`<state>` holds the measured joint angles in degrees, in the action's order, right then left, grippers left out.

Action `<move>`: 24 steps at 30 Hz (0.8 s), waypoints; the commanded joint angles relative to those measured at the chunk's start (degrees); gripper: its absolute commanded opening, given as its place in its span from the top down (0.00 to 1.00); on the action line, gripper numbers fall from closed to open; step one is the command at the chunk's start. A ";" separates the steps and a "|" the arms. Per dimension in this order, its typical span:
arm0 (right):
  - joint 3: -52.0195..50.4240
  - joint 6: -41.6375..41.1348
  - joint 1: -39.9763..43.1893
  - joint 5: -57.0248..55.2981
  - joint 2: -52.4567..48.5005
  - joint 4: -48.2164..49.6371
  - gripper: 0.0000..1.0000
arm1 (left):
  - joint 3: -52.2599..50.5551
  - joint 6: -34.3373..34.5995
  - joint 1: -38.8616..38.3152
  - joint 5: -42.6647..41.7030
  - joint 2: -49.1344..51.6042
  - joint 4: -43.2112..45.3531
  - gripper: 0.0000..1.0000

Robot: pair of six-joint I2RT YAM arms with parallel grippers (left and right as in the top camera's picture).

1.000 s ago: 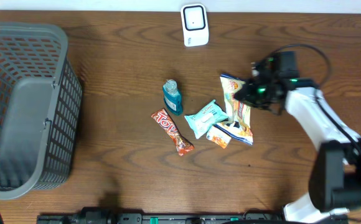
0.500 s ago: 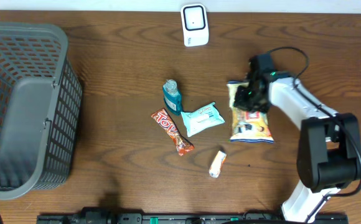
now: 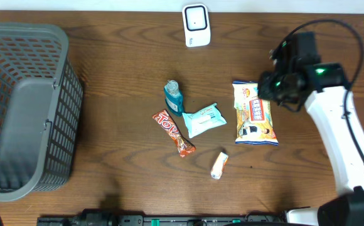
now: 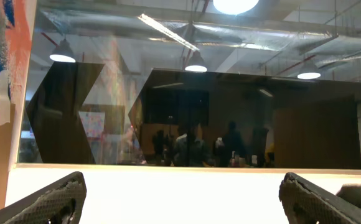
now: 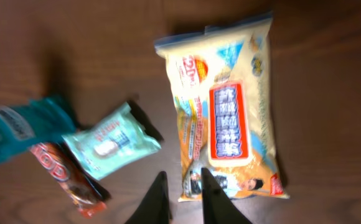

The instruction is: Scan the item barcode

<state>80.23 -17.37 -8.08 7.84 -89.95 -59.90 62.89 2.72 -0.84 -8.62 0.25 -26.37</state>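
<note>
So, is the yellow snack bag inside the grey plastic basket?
No, the yellow snack bag lies on the wooden table, outside the grey basket.

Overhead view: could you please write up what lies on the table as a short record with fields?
basket: grey, far left
scanner: white, top centre edge
centre cluster: teal bottle, candy bar, wipes packet, close together
snack bag: flat on the table, right of the cluster, label up
sachet: alone, below the cluster
right gripper: above the snack bag, jaws slightly apart, holding nothing
left gripper: jaws wide apart, holding nothing
</note>
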 commanded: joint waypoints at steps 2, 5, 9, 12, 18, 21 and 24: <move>-12.37 -3.58 -1.36 -4.57 -2.32 5.60 0.81 | -0.22 -0.74 0.24 0.37 -0.09 0.42 0.02; -21.53 -7.04 -1.36 -6.01 -2.32 13.40 0.72 | -0.22 -0.74 0.24 0.37 -0.09 0.76 0.02; -27.50 -8.92 -1.27 -6.01 -2.32 19.87 0.73 | -0.22 -0.74 0.24 0.37 -0.09 1.03 0.02; -25.86 -7.32 -1.25 -6.01 -2.29 20.63 0.71 | -0.22 -0.74 0.24 0.37 -0.09 1.03 0.02; -13.20 -3.85 -1.42 -5.77 -2.29 11.10 0.72 | -0.22 -0.74 0.24 0.37 -0.09 1.03 0.02; -5.25 -3.54 -2.32 -5.79 -2.29 6.47 0.56 | -0.22 -0.74 0.24 0.37 -0.09 1.01 0.02; -3.10 -1.16 -4.72 -6.88 -2.29 7.69 0.39 | -0.22 -0.74 0.24 0.37 -0.09 1.01 0.02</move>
<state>75.24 -21.39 -10.20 2.52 -92.71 -52.66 62.85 2.72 -0.84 -8.62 0.25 -25.58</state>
